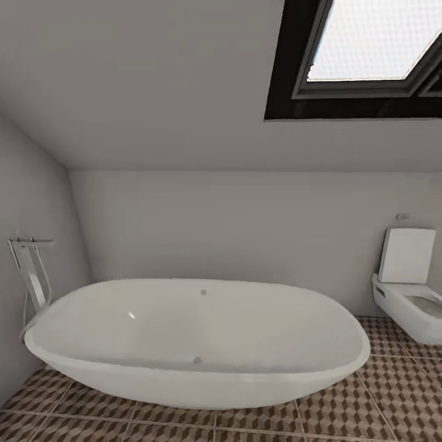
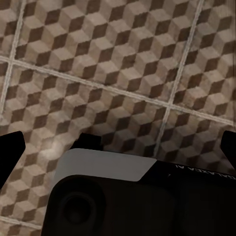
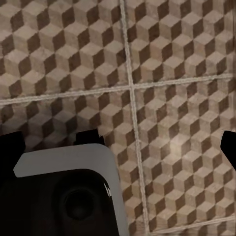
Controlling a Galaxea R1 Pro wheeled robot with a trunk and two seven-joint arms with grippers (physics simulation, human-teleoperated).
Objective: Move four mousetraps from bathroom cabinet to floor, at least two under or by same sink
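Both my arms hang pointing down at the bathroom floor (image 2: 123, 59), each wrist camera looking straight onto its cube-patterned tiles. My left jaws (image 2: 118, 145) are spread wide, fingertips at the frame's edges, holding nothing; my right jaws (image 3: 118, 142) likewise. Ahead, a white bathtub (image 1: 196, 337) stands on the floor, a toilet (image 1: 408, 294) far right.

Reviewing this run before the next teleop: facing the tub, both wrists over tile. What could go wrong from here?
1. The head view faces the bathtub and toilet, which are not the task's fixtures; time could be lost searching here.
2. The bathtub stands close ahead on the bathroom floor, so driving forward risks bumping it.
3. Both wrist views look at tile alone; the jaws look spread with nothing between them, so no trap is in hand.
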